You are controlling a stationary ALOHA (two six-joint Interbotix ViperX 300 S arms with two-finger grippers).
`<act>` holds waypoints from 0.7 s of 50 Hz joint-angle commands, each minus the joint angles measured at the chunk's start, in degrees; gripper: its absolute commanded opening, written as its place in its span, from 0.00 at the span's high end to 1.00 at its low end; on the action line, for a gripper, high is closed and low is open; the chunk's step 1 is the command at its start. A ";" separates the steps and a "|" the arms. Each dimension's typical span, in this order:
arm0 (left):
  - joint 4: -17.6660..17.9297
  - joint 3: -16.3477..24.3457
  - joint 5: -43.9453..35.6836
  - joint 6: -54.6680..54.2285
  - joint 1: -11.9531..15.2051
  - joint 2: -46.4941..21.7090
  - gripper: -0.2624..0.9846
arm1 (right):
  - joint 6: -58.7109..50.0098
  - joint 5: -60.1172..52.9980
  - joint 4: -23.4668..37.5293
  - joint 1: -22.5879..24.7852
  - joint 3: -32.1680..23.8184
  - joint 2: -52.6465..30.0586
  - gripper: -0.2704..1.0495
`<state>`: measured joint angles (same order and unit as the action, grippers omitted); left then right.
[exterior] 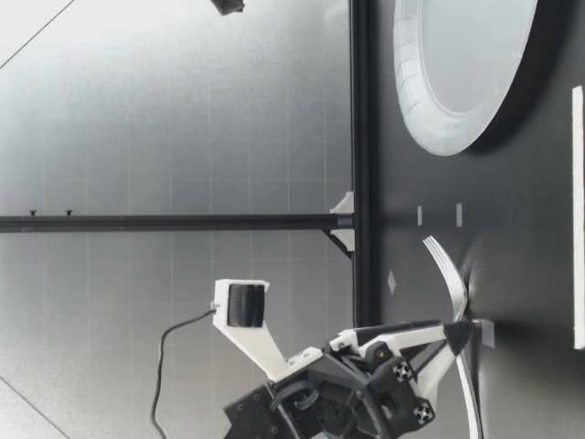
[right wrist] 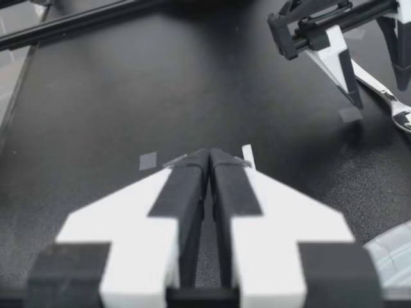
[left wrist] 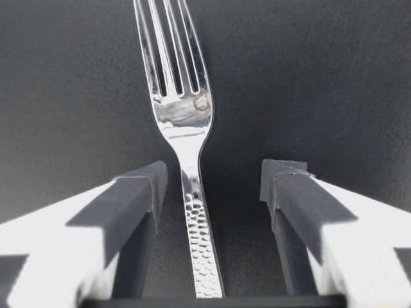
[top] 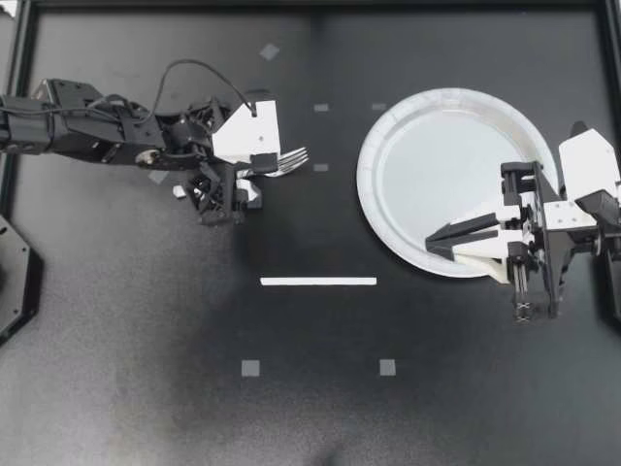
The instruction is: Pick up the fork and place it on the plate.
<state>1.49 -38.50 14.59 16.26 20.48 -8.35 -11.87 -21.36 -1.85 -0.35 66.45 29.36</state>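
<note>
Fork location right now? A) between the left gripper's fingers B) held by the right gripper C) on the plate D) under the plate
A: the fork lies between the open fingers of my left gripper, well away from the paper plate; my right gripper is shut and empty.

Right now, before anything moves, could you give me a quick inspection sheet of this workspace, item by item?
Surface: black table, matt, no spills seen.
Job's things: fork lies on the table, tines pointing towards the plate; the plate is white with nothing on it.
Clutter: a white tape strip and small grey tape squares stuck to the table; nothing loose seen.
Pincers: left pincer open, one finger on each side of the fork's handle, not gripping; right pincer shut, holding nothing, over the plate's rim.
Cables: a black cable loops above the left arm.
Surroundings: black frame rail edges the table; grey panelled wall behind.
</note>
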 commanded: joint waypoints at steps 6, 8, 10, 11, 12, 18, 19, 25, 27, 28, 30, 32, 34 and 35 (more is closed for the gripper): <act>-0.09 0.62 0.26 0.09 0.26 0.88 0.44 | -0.09 -0.79 0.09 1.41 -0.70 0.53 0.61; -0.09 0.62 0.26 0.09 0.26 0.88 0.47 | -0.18 -0.88 0.09 1.58 -0.70 0.53 0.61; -0.09 0.62 0.26 0.09 0.26 0.88 0.49 | -0.18 -0.97 0.09 1.76 -0.70 0.53 0.61; -0.09 0.62 0.35 0.09 0.26 0.88 0.50 | -0.18 -0.97 0.09 1.76 -0.70 0.53 0.61; -0.09 0.70 0.26 0.09 0.35 0.88 0.51 | -0.18 -1.05 0.09 1.76 -0.70 0.62 0.61; -0.09 0.44 0.26 0.00 0.79 0.88 0.55 | -0.26 -1.14 0.09 2.11 -0.70 0.79 0.61; -0.09 0.44 0.26 0.00 0.88 0.88 0.55 | -0.35 -1.23 0.09 2.20 -0.70 0.79 0.61; -0.09 0.35 0.35 -0.09 1.14 0.35 0.55 | -0.35 -1.14 0.09 2.46 -0.70 1.32 0.61; 0.00 0.26 0.53 -0.09 1.14 0.00 0.55 | -0.35 -1.14 0.09 2.46 -0.70 1.41 0.61; 0.00 0.26 0.62 -0.09 1.14 -0.18 0.55 | -0.35 -1.23 0.09 2.46 -0.70 1.49 0.61; -0.09 0.26 0.88 -0.18 1.05 -0.53 0.55 | -0.35 -1.14 0.09 2.46 -0.70 1.67 0.61; 0.00 0.26 0.88 -0.18 1.14 -0.79 0.55 | -0.35 -1.14 0.09 2.46 -0.62 1.85 0.61; -0.09 0.26 0.79 -0.18 1.14 -0.97 0.55 | -0.35 -1.23 0.09 2.46 -0.62 2.02 0.61; -0.09 0.18 0.70 -0.18 1.14 -0.97 0.55 | -0.35 -1.14 0.09 2.46 -0.53 2.11 0.61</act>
<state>1.49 -38.58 15.56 16.17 21.27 -9.93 -12.13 -21.88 -1.85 1.76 66.45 30.76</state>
